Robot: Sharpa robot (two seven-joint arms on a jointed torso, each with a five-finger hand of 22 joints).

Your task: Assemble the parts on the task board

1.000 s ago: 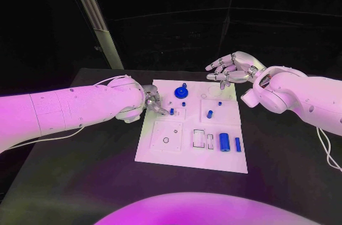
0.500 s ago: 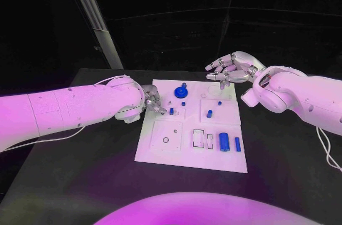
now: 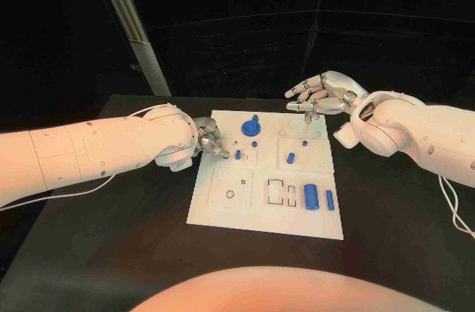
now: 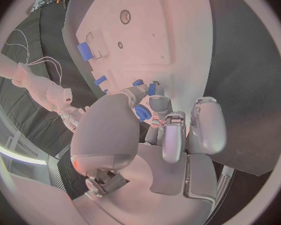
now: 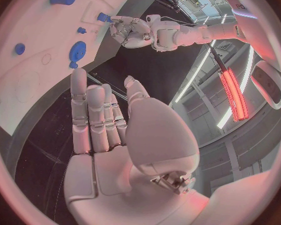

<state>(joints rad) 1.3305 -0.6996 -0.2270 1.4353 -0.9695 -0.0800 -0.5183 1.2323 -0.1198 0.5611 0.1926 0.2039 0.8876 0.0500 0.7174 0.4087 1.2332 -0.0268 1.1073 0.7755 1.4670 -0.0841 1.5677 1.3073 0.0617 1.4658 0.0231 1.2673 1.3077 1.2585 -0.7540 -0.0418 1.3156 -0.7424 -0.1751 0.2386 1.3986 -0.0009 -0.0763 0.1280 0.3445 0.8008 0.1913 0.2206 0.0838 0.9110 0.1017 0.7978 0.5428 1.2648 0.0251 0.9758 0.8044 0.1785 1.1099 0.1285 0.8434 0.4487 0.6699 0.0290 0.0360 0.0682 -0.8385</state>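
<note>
The white task board [image 3: 259,212] lies mid-table. My left hand [image 3: 210,142] hangs over its left edge, fingers curled. Its fingertips [image 4: 157,103] are right at a small blue peg [image 3: 237,154] standing in the board; I cannot tell whether they hold it. A blue round part [image 3: 251,127] sits at the far side, also seen as the round part [image 5: 78,50] from the right wrist. A thick blue cylinder [image 3: 311,196] and a thin blue bar [image 3: 329,200] lie near the right edge. My right hand [image 3: 322,96] hovers past the board's far right corner, fingers spread, holding nothing.
More small blue pegs [image 3: 291,158] stand in the board's right half. Empty round and rectangular recesses [image 3: 282,192] show in its near half. The black table [image 3: 119,230] surrounds the board. A pale pole [image 3: 138,41] rises at the far left.
My left hand's fingers have barely moved and are still right at the small peg. The right hand has stayed where it was.
</note>
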